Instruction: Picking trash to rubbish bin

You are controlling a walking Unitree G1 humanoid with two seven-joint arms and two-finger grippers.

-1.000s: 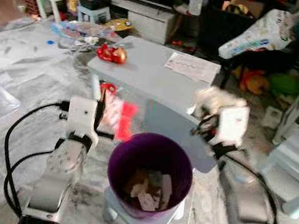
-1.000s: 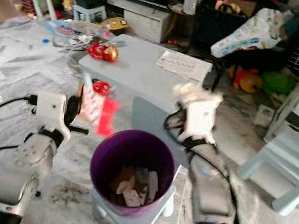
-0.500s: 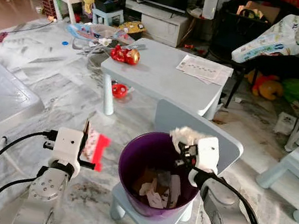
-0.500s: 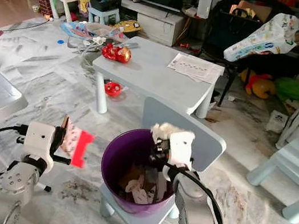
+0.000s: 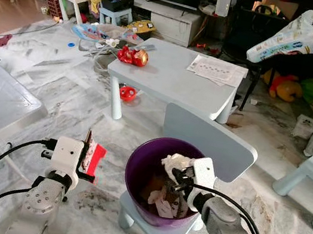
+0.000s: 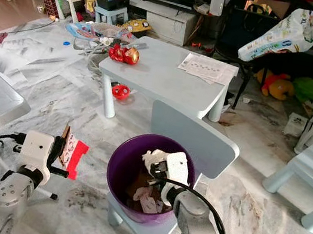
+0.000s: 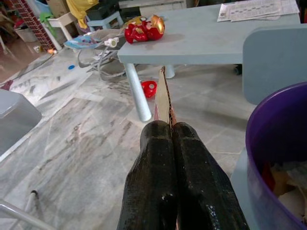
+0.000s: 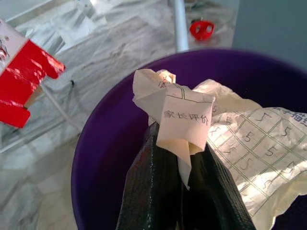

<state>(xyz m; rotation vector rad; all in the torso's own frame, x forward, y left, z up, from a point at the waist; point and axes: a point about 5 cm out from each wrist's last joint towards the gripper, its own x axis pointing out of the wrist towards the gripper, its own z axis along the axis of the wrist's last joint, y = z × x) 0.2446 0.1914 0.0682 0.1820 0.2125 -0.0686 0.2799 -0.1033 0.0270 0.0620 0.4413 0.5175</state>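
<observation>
grey table [image 5: 174, 84], red toy [image 5: 132, 56], printed sheets [image 5: 216, 70]

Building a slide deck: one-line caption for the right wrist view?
Right gripper holds crumpled paper over the purple bin.

pretty bright, even daylight here, we see soft shadows under the blue table [image 5: 169, 80] and a pale sheen on the marble floor [image 5: 49, 74]. head views are sharp; up close the black fingers [image 7: 177, 177] go soft.

open floor [image 5: 42, 78] left of bin [image 5: 139, 165]; chair back [image 5: 211, 136] blocks behind.
</observation>
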